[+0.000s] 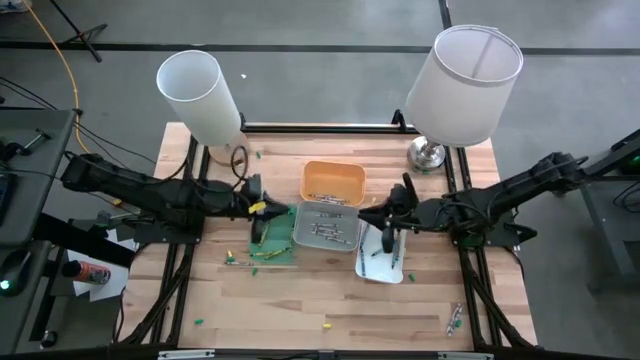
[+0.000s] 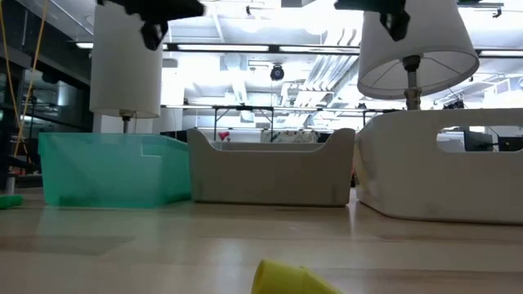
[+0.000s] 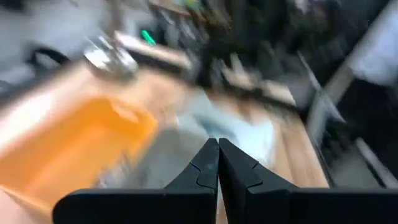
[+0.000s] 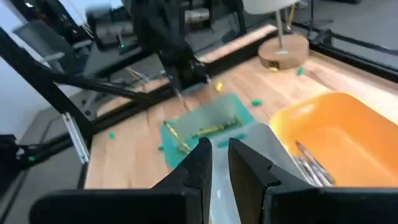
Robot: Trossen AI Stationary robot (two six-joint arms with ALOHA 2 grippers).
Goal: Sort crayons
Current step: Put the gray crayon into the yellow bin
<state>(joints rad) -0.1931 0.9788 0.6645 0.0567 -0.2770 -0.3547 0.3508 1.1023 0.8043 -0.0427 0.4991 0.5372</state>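
Overhead, four trays [image 1: 333, 183], two lamps [image 1: 467, 75], perhaps ten loose crayons [image 1: 256, 255].

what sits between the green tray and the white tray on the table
The grey tray, holding several crayons, lies between the green tray and the white tray; the high view shows it.

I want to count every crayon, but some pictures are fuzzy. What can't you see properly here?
- Left wrist view: all blurred; the orange tray shows only blurred crayons.
- High view: loose crayons are too small to count or colour-check.
- Low view: tray walls hide what lies inside; a yellow thing is cut off by the bottom edge.
- Right wrist view: the right claw covers part of the grey tray.
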